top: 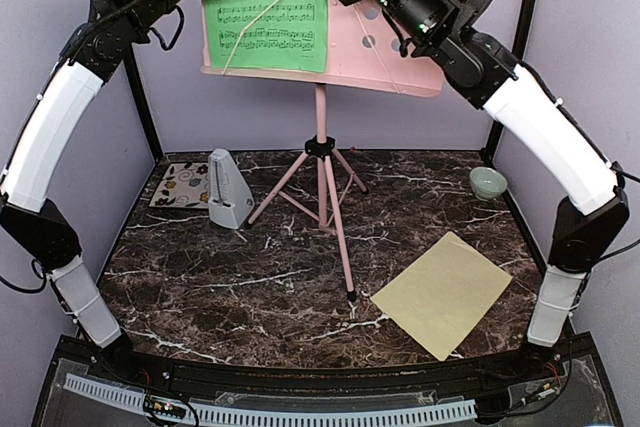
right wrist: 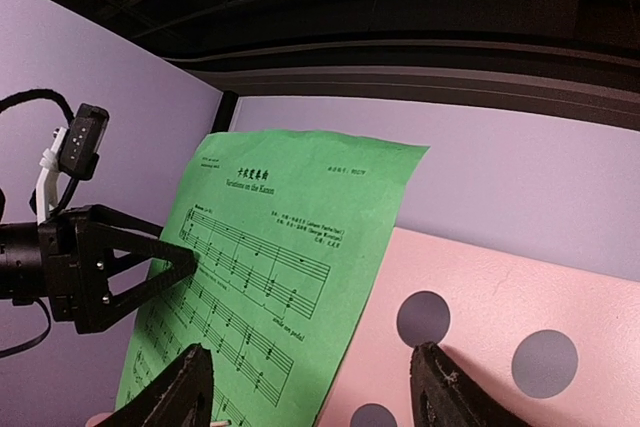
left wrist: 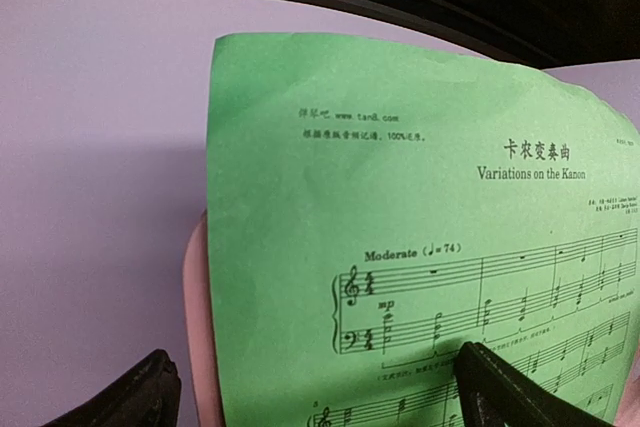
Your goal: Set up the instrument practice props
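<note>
Black fingertips [left wrist: 500, 387] of your left gripper [left wrist: 315, 352] sit in the bottom corners of its wrist view, spread wide. One lies over the printed face of the green page [left wrist: 400, 247] and the other is out past the sheet's left edge, so nothing is pinched. You cannot tell from here whether the near pad touches the paper. Your right gripper [right wrist: 310, 349] is only part open and empty, facing the same page and the dotted desk of the pink music stand [top: 345, 57] at the top centre of the overhead view. Treat that sheet as light, thin and floppy: it will likely curl or slide off if nudged, so pinch it gently near an edge. The stand looks top-heavy on its thin tripod, so push on the desk only softly. At the lower right, the pale-yellow page [top: 447, 292] lies flat on the marble table [top: 200, 287]. It gives you no lip to grasp, so work a corner up. Left of centre, the metronome [top: 229, 192] looks rigid, but its tapered sides may slip. Grip it low, across the base.
</note>
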Robot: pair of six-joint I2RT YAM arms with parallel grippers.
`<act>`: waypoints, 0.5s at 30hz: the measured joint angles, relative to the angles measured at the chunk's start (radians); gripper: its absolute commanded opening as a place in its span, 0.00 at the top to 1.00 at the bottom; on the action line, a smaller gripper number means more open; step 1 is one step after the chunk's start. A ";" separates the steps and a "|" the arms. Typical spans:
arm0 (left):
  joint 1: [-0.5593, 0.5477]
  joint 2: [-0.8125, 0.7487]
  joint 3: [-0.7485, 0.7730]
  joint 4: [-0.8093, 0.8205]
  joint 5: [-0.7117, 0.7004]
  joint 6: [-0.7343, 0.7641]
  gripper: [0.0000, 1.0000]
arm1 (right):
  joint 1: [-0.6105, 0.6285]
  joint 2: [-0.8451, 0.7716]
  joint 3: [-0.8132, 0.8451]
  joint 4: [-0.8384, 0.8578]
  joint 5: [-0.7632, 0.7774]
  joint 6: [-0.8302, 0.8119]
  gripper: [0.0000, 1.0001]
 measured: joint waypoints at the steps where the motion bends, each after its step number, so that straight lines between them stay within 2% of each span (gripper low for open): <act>1: 0.000 -0.006 -0.005 0.000 0.000 0.000 0.01 | 0.000 -0.005 -0.006 0.000 -0.002 0.000 0.30; 12: 0.000 -0.134 -0.117 -0.007 0.008 -0.001 0.01 | 0.000 -0.093 -0.061 0.001 -0.010 0.018 0.28; 15: 0.000 -0.195 -0.207 0.002 0.021 -0.002 0.01 | 0.000 -0.113 -0.071 0.000 -0.010 0.022 0.27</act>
